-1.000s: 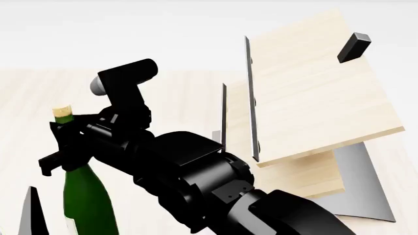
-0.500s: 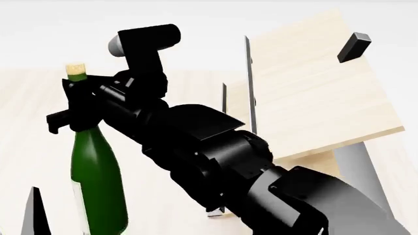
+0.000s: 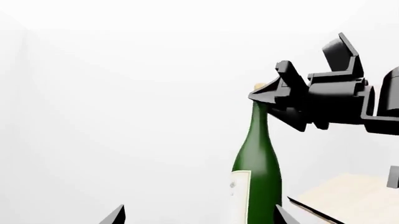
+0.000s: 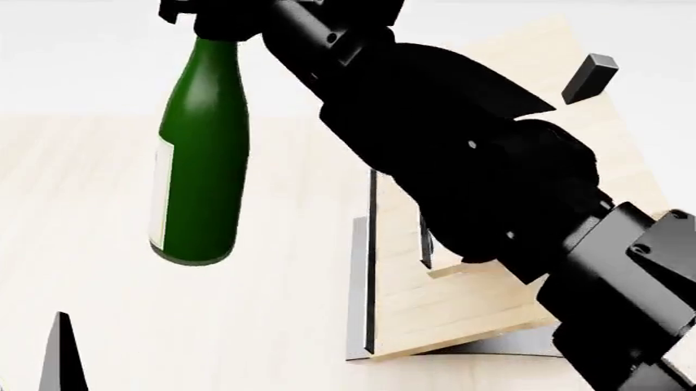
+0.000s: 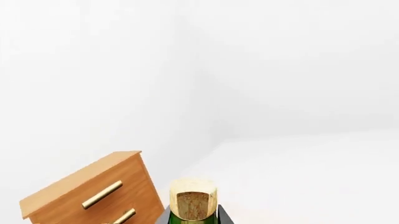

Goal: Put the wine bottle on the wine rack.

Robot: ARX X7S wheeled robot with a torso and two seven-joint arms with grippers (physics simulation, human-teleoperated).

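Note:
The wine bottle (image 4: 201, 155) is dark green with a cream label and hangs in the air, clear of the table, left of the wine rack (image 4: 478, 301). My right gripper (image 4: 212, 20) is shut on its neck near the top of the head view; the arm hides much of the rack's boards. In the right wrist view the tan cork (image 5: 193, 198) stands between the black fingers. The left wrist view shows the bottle (image 3: 257, 172) held by the right gripper (image 3: 274, 100). My left gripper (image 3: 198, 217) is open and empty, only its fingertips showing.
An orange-brown drawer cabinet (image 5: 93, 196) with brass handles shows in the right wrist view. A small dark block (image 4: 589, 77) sits on the rack's upper board. The left gripper's fingertip (image 4: 62, 358) pokes up at the head view's lower left. The light wood table (image 4: 87, 285) lies below.
My right arm has lifted the bottle well up off the table; the neck and gripper rose to the head view's top edge. The left gripper has stayed put.

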